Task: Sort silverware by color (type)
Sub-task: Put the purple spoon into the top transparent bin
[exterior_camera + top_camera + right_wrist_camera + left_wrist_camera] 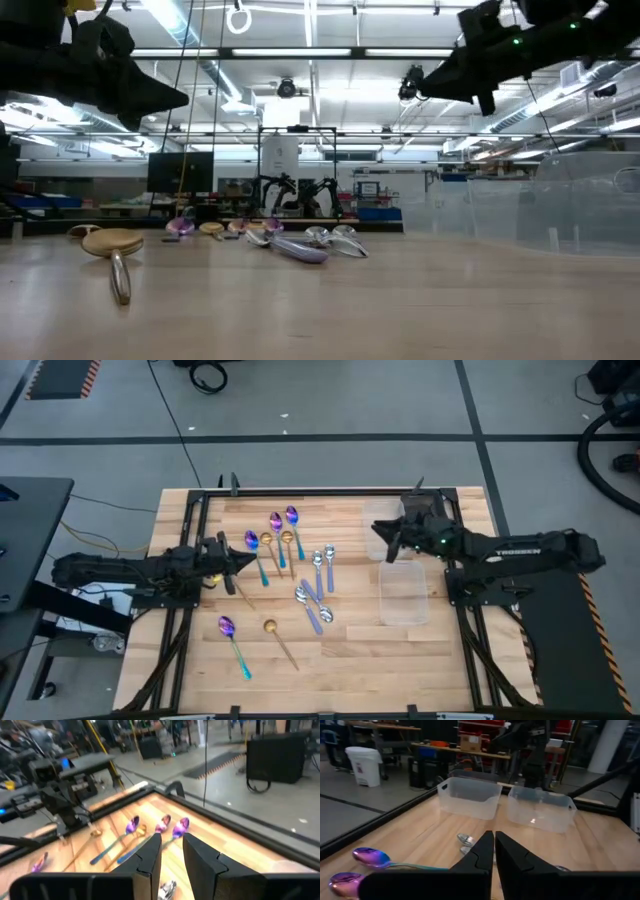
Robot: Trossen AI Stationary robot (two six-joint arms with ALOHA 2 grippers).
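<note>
Three bins are sitting on the right part of the table, and every place here is given from them. The left gripper is hanging well to their left, above the wood, with its fingers pressed nearly together. A gold spoon is lying on the wood beneath them, and they are holding nothing. The purple spoons and more gold spoons are lying just past its tip, toward the bins. The silver spoons are resting between that cluster and the bins. One purple spoon and one gold spoon are lying apart, near the front edge. The right gripper is hovering at the bins' left side, fingers standing partly apart and holding nothing, with the silver spoons to its left.
</note>
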